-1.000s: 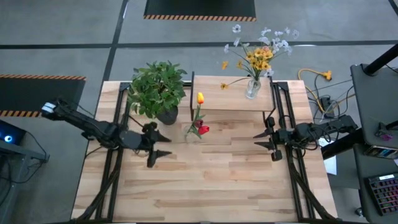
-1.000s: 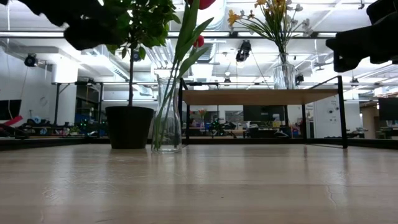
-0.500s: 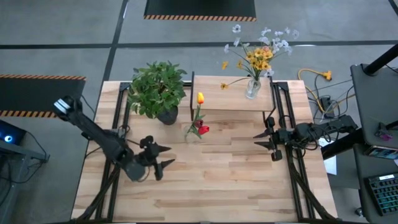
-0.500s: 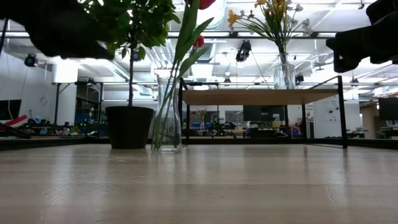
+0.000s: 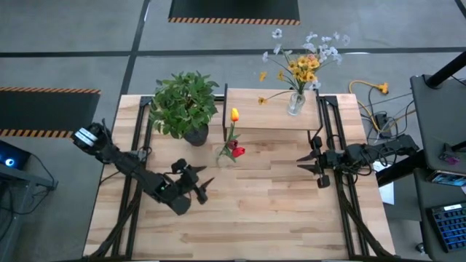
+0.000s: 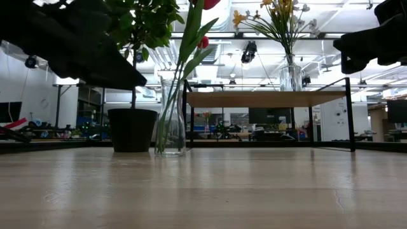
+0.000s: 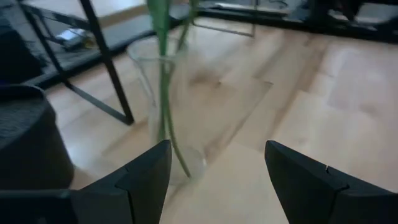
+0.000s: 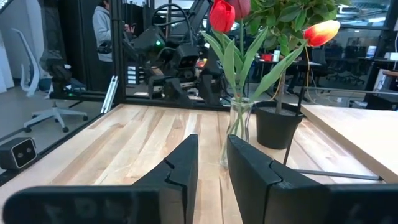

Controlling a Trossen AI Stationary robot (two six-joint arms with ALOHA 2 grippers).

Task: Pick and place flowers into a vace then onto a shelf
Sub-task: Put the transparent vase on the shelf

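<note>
A clear glass vase stands on the wooden table and holds red and yellow tulips by their green stems. My left gripper is open, low over the table to the vase's near-left. Its fingers point at the vase and touch nothing. On the shelf at the back stands a second vase of yellow and white flowers. My right gripper waits at the right, level, with a narrow gap between its fingers.
A bushy potted plant stands just left of the tulip vase, its dark pot close beside it. The shelf's dark legs stand behind the vase. A person stands in the room beyond the table.
My left gripper has sunk toward the table and gone toward the near edge and a little to the right. It has turned, so its fingers now point at the tulip vase. The vase and flowers have kept still.
</note>
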